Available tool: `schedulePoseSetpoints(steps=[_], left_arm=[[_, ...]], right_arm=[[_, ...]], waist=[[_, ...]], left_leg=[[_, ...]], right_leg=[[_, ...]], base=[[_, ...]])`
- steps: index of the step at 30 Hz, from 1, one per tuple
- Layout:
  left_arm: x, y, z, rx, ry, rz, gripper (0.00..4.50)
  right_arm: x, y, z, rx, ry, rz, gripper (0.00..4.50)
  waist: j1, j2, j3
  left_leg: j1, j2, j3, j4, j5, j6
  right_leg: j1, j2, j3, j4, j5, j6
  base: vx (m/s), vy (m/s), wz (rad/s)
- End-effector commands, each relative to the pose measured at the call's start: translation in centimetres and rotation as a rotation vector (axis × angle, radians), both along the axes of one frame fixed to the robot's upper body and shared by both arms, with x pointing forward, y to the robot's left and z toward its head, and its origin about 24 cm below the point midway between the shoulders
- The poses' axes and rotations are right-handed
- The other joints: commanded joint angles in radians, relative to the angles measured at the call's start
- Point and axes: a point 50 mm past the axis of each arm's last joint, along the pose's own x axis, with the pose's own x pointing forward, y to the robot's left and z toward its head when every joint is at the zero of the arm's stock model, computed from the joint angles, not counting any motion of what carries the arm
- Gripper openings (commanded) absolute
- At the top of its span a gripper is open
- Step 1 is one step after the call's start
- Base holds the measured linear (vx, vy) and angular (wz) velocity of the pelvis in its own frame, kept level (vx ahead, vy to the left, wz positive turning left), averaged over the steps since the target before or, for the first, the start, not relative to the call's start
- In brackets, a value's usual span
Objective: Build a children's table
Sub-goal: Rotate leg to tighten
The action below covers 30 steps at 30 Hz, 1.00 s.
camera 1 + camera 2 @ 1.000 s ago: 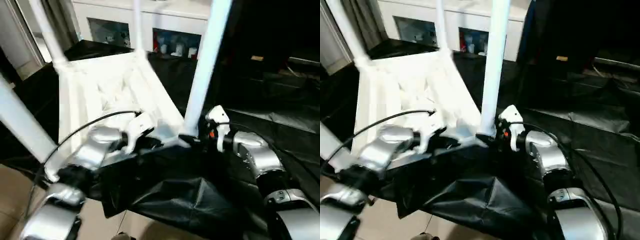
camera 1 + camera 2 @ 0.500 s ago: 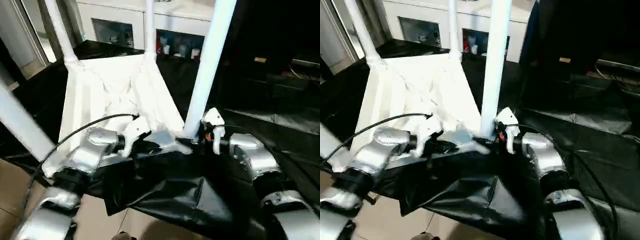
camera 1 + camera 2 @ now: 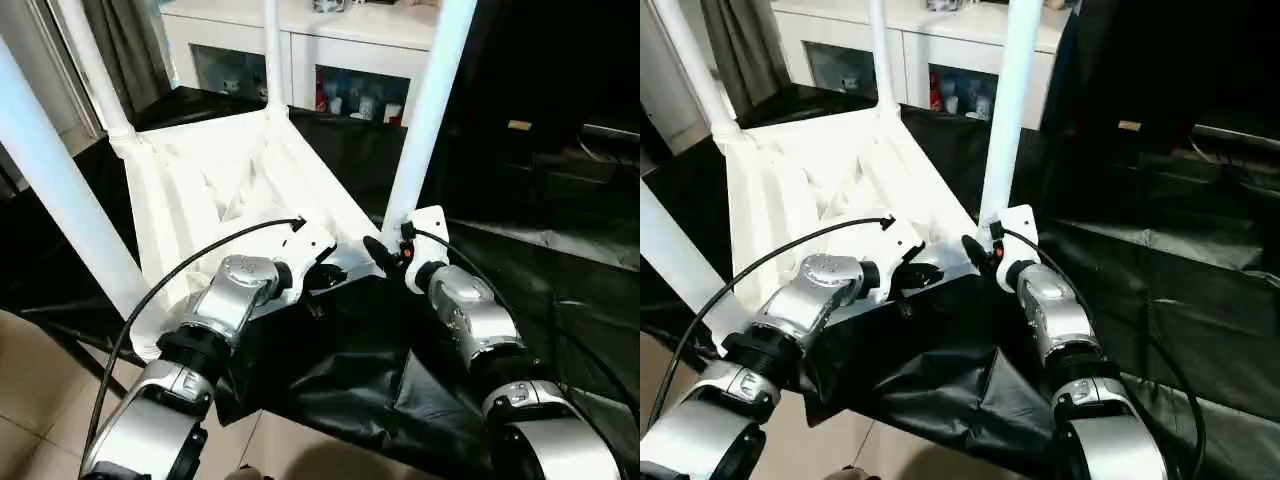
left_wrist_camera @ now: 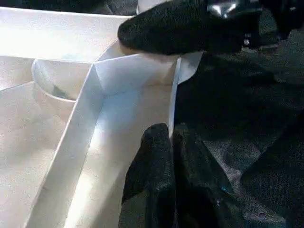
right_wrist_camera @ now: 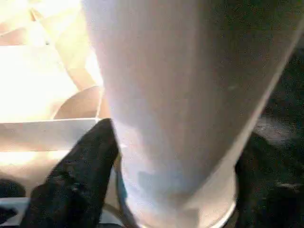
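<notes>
The children's table lies upside down on black cloth, ribbed underside up, with its white tube legs pointing upward. My right gripper sits at the near right corner socket. Its black fingers clasp the base of the leg standing there. My left gripper is shut on the thin rim of the tabletop just beside that corner, a finger-length from the right gripper's finger. Other legs rise at the near left, far left and far corner.
Black cloth covers the work surface and hangs over its front edge above a tiled floor. A white glass-door cabinet stands behind the table, with a grey curtain at its left.
The camera has shifted and steadied. My left gripper has come closer along the rim toward the near right corner. The right gripper stays at the leg's base.
</notes>
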Motion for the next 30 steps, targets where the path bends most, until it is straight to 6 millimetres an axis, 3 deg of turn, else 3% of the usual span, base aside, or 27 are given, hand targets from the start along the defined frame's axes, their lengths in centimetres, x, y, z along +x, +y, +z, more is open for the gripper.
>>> schedulePoseSetpoints(steps=[1, 2, 5, 6, 9, 15, 17, 18, 20, 21, 25, 28, 29, 30], left_arm=[[0.1, -2.4, 1.4, -0.079, -0.048, -0.03, 0.0], [-0.1, -2.1, 1.3, -0.075, -0.04, -0.057, 0.0], [-0.6, -1.3, 1.2, -0.07, -0.013, -0.125, 0.0], [-0.8, -0.9, 1.2, -0.065, -0.005, -0.147, 0.0], [-1.5, 0.6, 1.0, -0.04, 0.025, -0.234, 0.0], [-2.3, 2.2, 1.3, -0.052, 0.079, -0.332, 0.0], [-2.4, 2.4, 1.3, -0.049, 0.082, -0.334, 0.0], [-2.4, 2.5, 1.4, -0.049, 0.086, -0.336, 0.0], [-2.4, 2.8, 1.4, -0.045, 0.087, -0.341, 0.0], [-2.4, 2.8, 1.4, -0.044, 0.087, -0.342, 0.0], [-2.2, 3.0, 1.5, -0.033, 0.078, -0.325, 0.0], [-1.5, 2.9, 1.4, -0.015, 0.037, -0.247, 0.0], [-1.3, 2.8, 1.4, -0.015, 0.032, -0.224, 0.0], [-0.7, 2.3, 1.4, -0.019, 0.0, -0.147, 0.0]], right_arm=[[-2.1, 5.9, -0.6, 0.059, 0.055, 0.367, 3.62], [-2.2, 5.4, -0.4, 0.042, 0.046, 0.415, 3.85], [-2.6, 3.9, 0.1, 0.019, 0.029, 0.518, 3.85], [-2.8, 3.3, 0.3, 0.019, 0.029, 0.55, 3.85], [-3.0, 1.2, 0.7, -0.001, 0.042, 0.635, 3.85], [-3.1, -1.1, 1.1, -0.047, 0.081, 0.708, 3.5], [-3.1, -1.2, 1.2, -0.049, 0.081, 0.711, 3.25], [-3.1, -1.3, 1.3, -0.046, 0.083, 0.717, 3.17], [-3.1, -1.3, 1.4, -0.039, 0.086, 0.723, 3.13], [-3.1, -1.3, 1.4, -0.037, 0.086, 0.724, 2.86], [-3.3, -0.9, 1.2, -0.027, 0.088, 0.729, 2.77], [-3.4, -0.4, 0.3, -0.022, 0.107, 0.651, 2.75], [-3.4, -0.2, -0.1, -0.036, 0.111, 0.628, 2.74], [-3.0, 0.1, -1.0, -0.068, 0.115, 0.496, 2.74]], waist=[[-0.006, -0.009, -0.059], [-0.005, -0.009, -0.06], [0.0, -0.013, -0.067], [-0.001, -0.012, -0.07], [0.005, -0.011, -0.071], [0.003, -0.004, -0.069], [0.002, -0.004, -0.067], [0.003, 0.002, -0.067], [0.003, -0.001, -0.067], [0.003, -0.001, -0.067], [0.002, 0.001, -0.069], [0.002, -0.001, -0.068], [0.001, -0.002, -0.065], [-0.002, -0.002, -0.063]], left_leg=[[0.02, 0.038, -0.024, -0.083, -0.256, 0.004], [0.02, 0.039, -0.023, -0.081, -0.238, 0.011], [0.012, 0.038, -0.022, -0.073, -0.166, 0.037], [0.008, 0.038, -0.019, -0.067, -0.109, 0.064], [0.008, 0.04, -0.017, -0.06, -0.088, 0.092], [0.013, 0.044, -0.015, -0.063, -0.125, 0.07], [0.014, 0.045, -0.014, -0.064, -0.137, 0.065], [0.016, 0.045, -0.016, -0.065, -0.142, 0.06], [0.018, 0.045, -0.015, -0.065, -0.152, 0.052], [0.017, 0.045, -0.015, -0.066, -0.152, 0.051], [0.016, 0.044, -0.016, -0.066, -0.143, 0.044], [0.016, 0.043, -0.016, -0.065, -0.143, 0.047], [0.016, 0.042, -0.015, -0.066, -0.154, 0.04], [0.018, 0.042, -0.017, -0.07, -0.18, 0.027]], right_leg=[[0.032, -0.07, 0.032, -0.092, -0.244, -0.171], [0.031, -0.072, 0.034, -0.089, -0.216, -0.178], [0.043, -0.072, 0.031, -0.077, -0.109, -0.194], [0.043, -0.069, 0.029, -0.063, 0.005, -0.22], [0.046, -0.066, 0.025, -0.057, 0.061, -0.251], [0.044, -0.065, 0.024, -0.058, 0.021, -0.275], [0.043, -0.065, 0.025, -0.06, 0.007, -0.276], [0.042, -0.065, 0.025, -0.061, -0.005, -0.275], [0.041, -0.066, 0.026, -0.063, -0.021, -0.273], [0.042, -0.065, 0.026, -0.063, -0.021, -0.272], [0.042, -0.065, 0.025, -0.061, -0.004, -0.271], [0.043, -0.065, 0.026, -0.061, 0.004, -0.273], [0.041, -0.065, 0.027, -0.064, -0.021, -0.266], [0.039, -0.068, 0.027, -0.07, -0.072, -0.259]], base=[[0.0, 0.0, 0.0], [0.0, 0.0, 0.0], [0.0, 0.0, 0.0], [0.0, 0.0, 0.0], [0.0, 0.0, 0.0], [0.0, 0.0, 0.0], [0.0, 0.0, 0.0], [0.0, 0.0, 0.0], [0.0, 0.0, 0.0], [0.0, 0.0, 0.0], [0.0, 0.0, 0.0], [0.0, 0.0, 0.0], [0.0, 0.0, 0.0], [0.0, 0.0, 0.0]])
